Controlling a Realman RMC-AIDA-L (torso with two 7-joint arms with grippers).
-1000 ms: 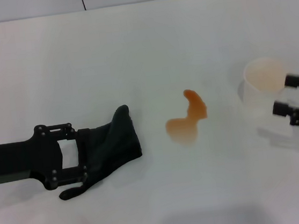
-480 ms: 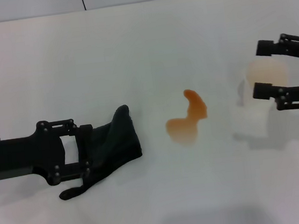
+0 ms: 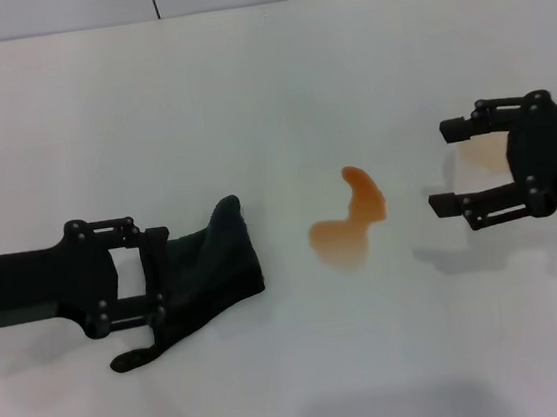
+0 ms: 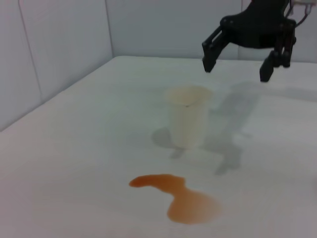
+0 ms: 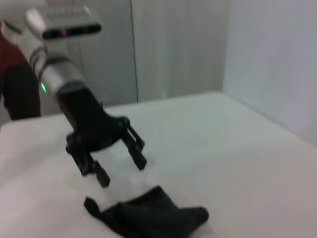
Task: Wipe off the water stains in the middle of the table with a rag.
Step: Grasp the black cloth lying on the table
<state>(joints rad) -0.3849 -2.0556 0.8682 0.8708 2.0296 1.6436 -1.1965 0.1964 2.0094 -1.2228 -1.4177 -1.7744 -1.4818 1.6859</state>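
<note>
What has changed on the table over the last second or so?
The right claw has lifted above the paper cup and drifted inward toward the middle, open. The left claw drew back slightly over the rag, open. The rag, the orange puddle and the cup stayed put.

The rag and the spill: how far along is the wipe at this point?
Nothing is wiped yet: the orange puddle lies whole on the table. In hand: the left gripper, open, is above the rag, not gripping it. The right gripper, open, hangs over the paper cup. Left: grasping the rag and wiping.
</note>
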